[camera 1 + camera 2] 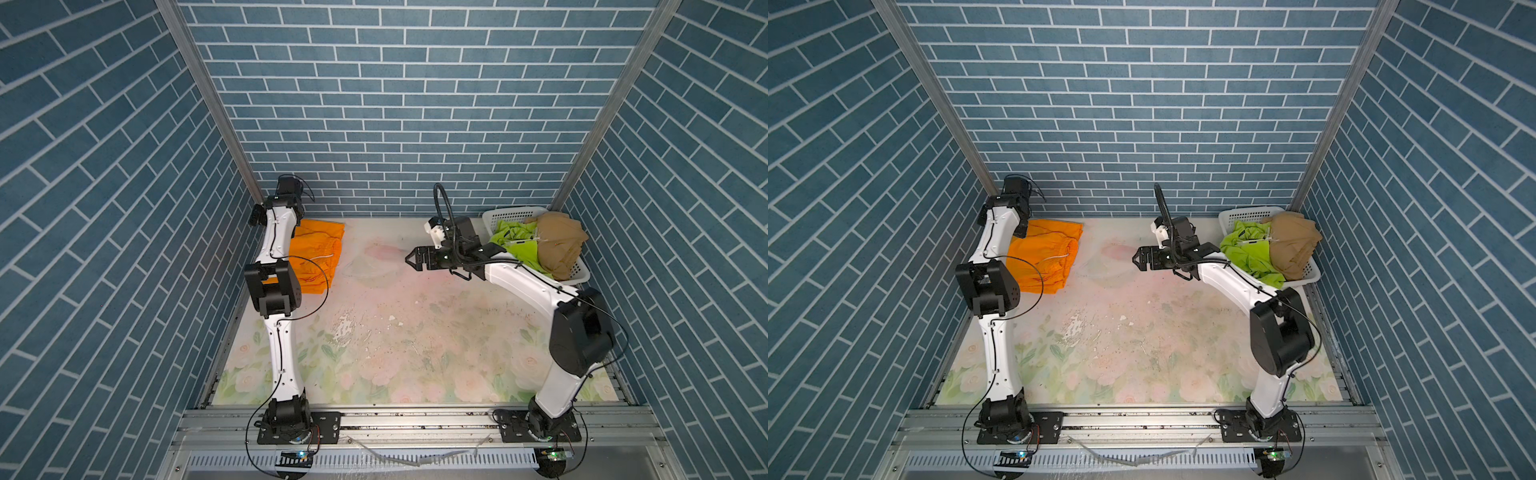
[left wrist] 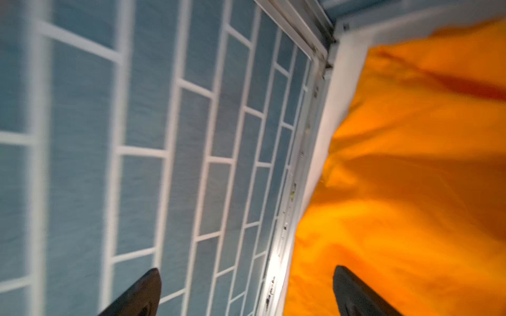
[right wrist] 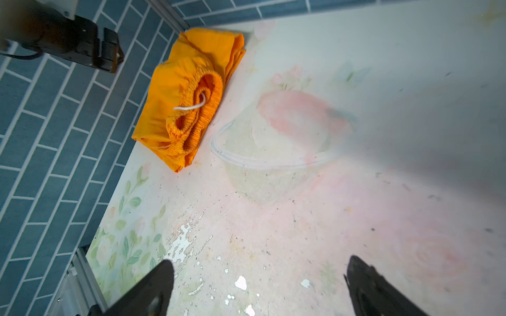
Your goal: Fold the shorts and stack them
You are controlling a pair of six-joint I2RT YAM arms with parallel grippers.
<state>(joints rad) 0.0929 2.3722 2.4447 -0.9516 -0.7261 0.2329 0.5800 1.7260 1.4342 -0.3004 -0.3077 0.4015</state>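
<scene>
L gripper [image 2: 246,273]: fingers apart, nothing btwn them. It hangs at the far-L corner, over the table's L edge. In the L wrist view one fingertip [image 2: 342,276] shows against the orange shorts [image 2: 410,164] and the other against the L wall [image 2: 137,136], w/ the metal rail [image 2: 290,205] running btwn. Tight spot: wall one side, cloth the other.

The orange shorts [image 1: 318,257] [image 1: 1046,257] lie in a folded bundle on the table [image 1: 415,332] [image 1: 1142,332] at the far-L corner. One long side runs close along the L edge; the waistband faces the middle, w/ a white cord [image 3: 191,106] showing. The L arm hides part of them in both top views.

R gripper [image 1: 409,259] [image 1: 1137,259] [image 3: 260,262]: jaws wide, empty, above bare table at the far middle. It points toward the orange bundle, well apart from it.

Green shorts [image 1: 519,249] [image 1: 1250,253] and tan shorts [image 1: 561,243] [image 1: 1293,243] are heaped unfolded in the white basket [image 1: 511,214] [image 1: 1246,215] at the far-R corner, near the back and R walls. Green spills over the rim toward the R arm; tan is piled above the rim on the R. The R forearm crosses in front of the basket.

Open room: bare table btwn bundle and basket, and across the near half.
</scene>
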